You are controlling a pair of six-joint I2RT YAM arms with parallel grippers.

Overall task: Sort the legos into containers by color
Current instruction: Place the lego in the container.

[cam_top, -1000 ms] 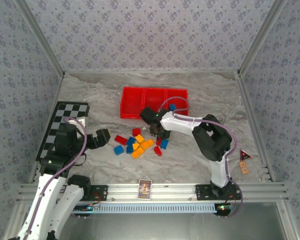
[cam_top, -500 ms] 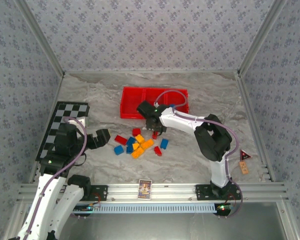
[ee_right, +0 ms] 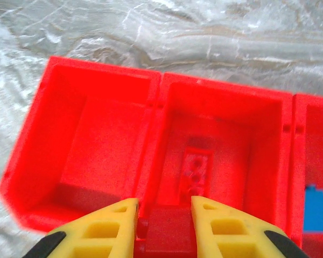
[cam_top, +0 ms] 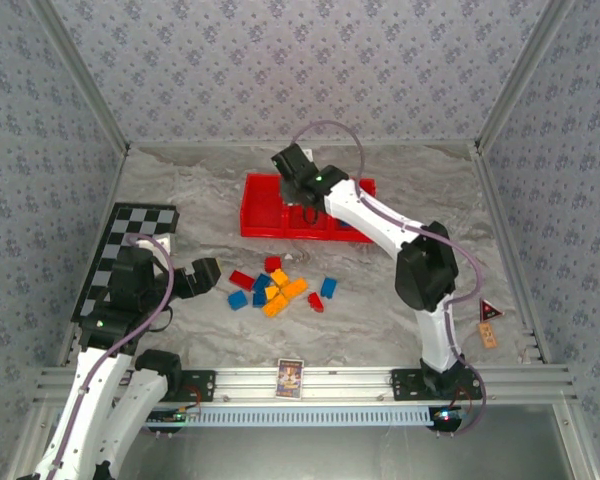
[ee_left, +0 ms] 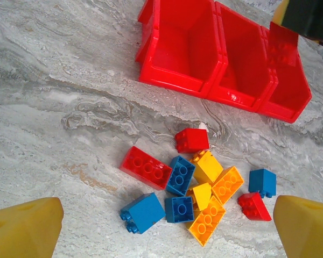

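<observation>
Right gripper point(ee_right: 164, 207) pinches a red brick point(ee_right: 167, 236) over the tray's point(ee_right: 102, 67) middle compartment (one red already inside). Left gripper point(cam_top: 202, 272) gapes beside the pile point(cam_top: 278, 285) on the desk point(cam_top: 180, 190). Bricks look light, stiff, slick: clamp flat sides, not studs.

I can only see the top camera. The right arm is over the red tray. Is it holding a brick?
Observer: Yes. Its wrist camera shows the right gripper shut on a red brick.
Operator: Which box is it over?
Observer: The middle box of the tray.
Operator: Is anything in that box?
Observer: Another red brick lies on its floor.
Operator: Is there a blue one anywhere?
Observer: A blue brick sits in the box to the right.
</observation>
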